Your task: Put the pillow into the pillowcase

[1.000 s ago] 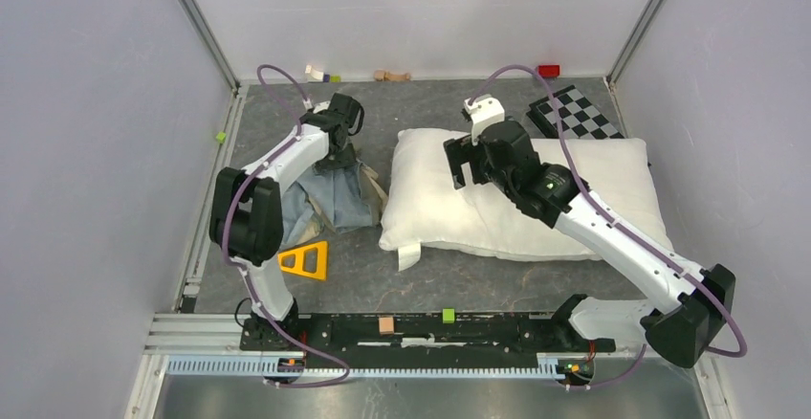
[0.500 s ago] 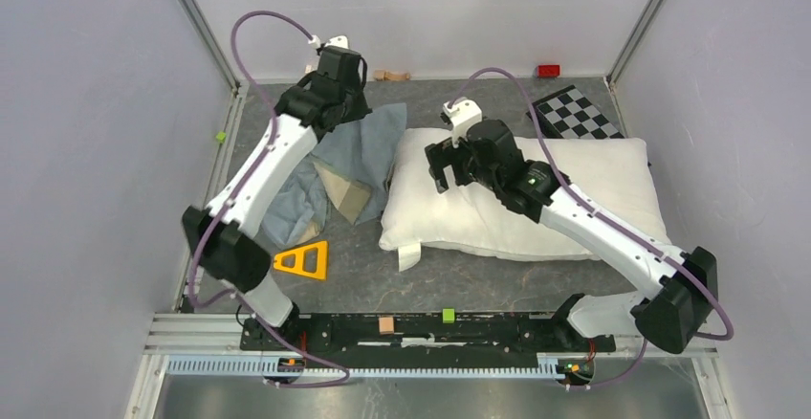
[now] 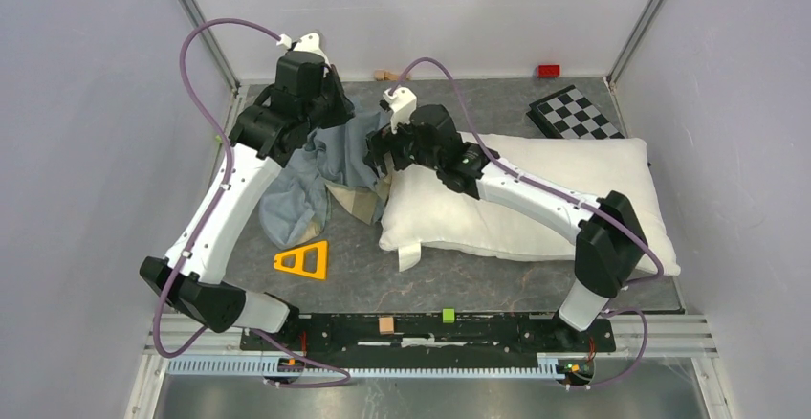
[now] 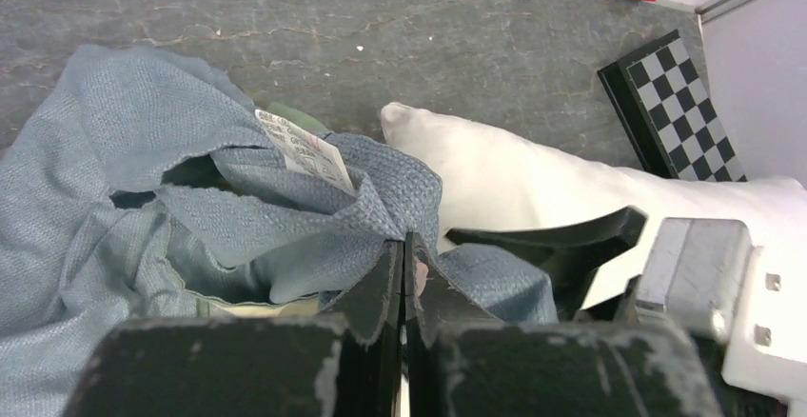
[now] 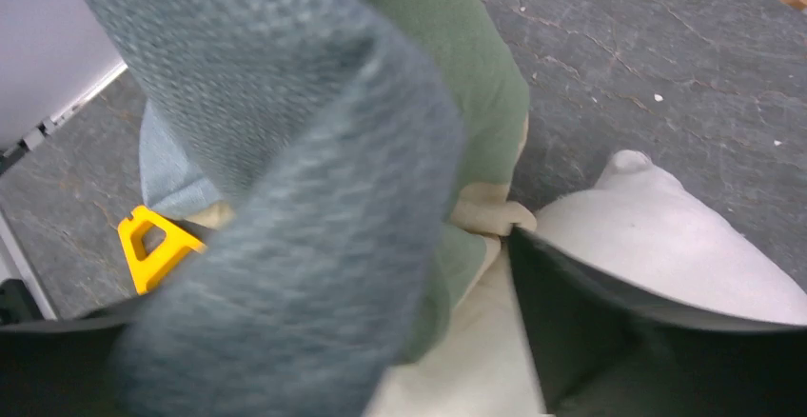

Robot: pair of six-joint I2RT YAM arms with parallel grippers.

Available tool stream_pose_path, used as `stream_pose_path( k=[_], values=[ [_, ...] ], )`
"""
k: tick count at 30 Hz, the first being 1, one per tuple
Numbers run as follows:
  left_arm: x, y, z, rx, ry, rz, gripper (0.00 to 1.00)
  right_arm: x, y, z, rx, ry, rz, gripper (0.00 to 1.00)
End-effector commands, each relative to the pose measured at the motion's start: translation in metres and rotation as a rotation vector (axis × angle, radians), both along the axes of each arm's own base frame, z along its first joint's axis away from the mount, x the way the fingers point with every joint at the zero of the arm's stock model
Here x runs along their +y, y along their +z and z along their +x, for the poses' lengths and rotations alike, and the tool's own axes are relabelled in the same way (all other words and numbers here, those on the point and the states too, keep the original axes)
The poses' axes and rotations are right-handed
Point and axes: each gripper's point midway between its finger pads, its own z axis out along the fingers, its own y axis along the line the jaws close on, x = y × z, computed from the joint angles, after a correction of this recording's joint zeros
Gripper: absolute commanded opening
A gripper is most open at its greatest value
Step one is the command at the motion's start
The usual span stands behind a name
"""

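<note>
The white pillow (image 3: 536,199) lies across the right half of the floor, and its left corner (image 4: 514,174) shows in the left wrist view. The blue-grey pillowcase (image 3: 306,185) hangs bunched to its left, beige and green panels showing underneath. My left gripper (image 3: 330,118) is shut on a fold of this cloth (image 4: 314,236) and holds it off the floor. My right gripper (image 3: 376,156) is at the pillowcase's edge beside the pillow's corner. Its jaws stand wide apart, and a hanging fold of the pillowcase (image 5: 285,208) lies between them, hiding one finger. The other finger (image 5: 590,331) rests by the pillow (image 5: 685,255).
A yellow triangle block (image 3: 304,259) lies in front of the pillowcase. A checkered board (image 3: 574,113) sits behind the pillow at the back right. A red block (image 3: 548,70) and a wooden piece (image 3: 387,76) lie along the back wall. Small cubes (image 3: 448,315) sit on the front rail.
My left gripper shut on the pillowcase and lifted it up and back. My right gripper swung left from above the pillow to the pillowcase's edge.
</note>
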Motion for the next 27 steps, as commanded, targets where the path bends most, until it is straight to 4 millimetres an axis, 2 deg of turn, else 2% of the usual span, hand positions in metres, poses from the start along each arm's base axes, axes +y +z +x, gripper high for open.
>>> stream_pose_path(
  k=[1,3,4,5,8,10,11,13,16,18,22,24,27],
  values=[
    [-0.009,0.044,0.001,-0.095,-0.049,-0.052,0.03,0.024,0.063,0.011,-0.065,-0.007,0.218,0.80],
    [-0.010,0.053,0.003,-0.108,-0.047,-0.059,0.02,0.011,0.074,0.022,-0.062,-0.111,0.198,0.34],
    [-0.010,0.056,0.005,-0.112,-0.043,-0.058,0.02,-0.001,0.078,0.027,-0.070,-0.176,0.177,0.15],
    [-0.009,0.058,0.008,-0.116,-0.037,-0.054,0.03,-0.013,0.087,0.030,-0.078,-0.228,0.164,0.01],
    [-0.012,0.063,0.012,-0.124,-0.047,-0.052,0.03,-0.043,0.128,0.027,-0.142,-0.318,0.152,0.00],
    [-0.019,0.065,0.014,-0.126,-0.076,-0.063,0.03,-0.060,0.163,0.018,-0.183,-0.337,0.163,0.00],
    [-0.025,0.066,0.015,-0.130,-0.103,-0.071,0.09,-0.069,0.179,0.014,-0.202,-0.347,0.167,0.00],
    [-0.035,0.067,0.013,-0.131,-0.154,-0.089,0.44,-0.088,0.200,0.008,-0.234,-0.388,0.164,0.00],
    [-0.040,0.055,0.006,-0.106,-0.179,-0.093,0.70,-0.133,0.217,0.014,-0.285,-0.552,0.077,0.00],
    [-0.036,0.044,-0.001,-0.088,-0.163,-0.096,0.78,-0.167,0.214,0.029,-0.269,-0.636,0.034,0.00],
    [-0.020,-0.001,-0.013,-0.003,-0.098,-0.059,0.84,-0.233,0.192,0.063,-0.210,-0.766,-0.007,0.00],
    [-0.014,-0.026,-0.018,0.053,-0.074,-0.032,0.85,-0.254,0.173,0.074,-0.173,-0.820,-0.060,0.00],
    [-0.009,-0.063,-0.027,0.139,-0.054,-0.015,0.85,-0.288,0.129,0.082,-0.090,-0.918,-0.163,0.00]
  ],
)
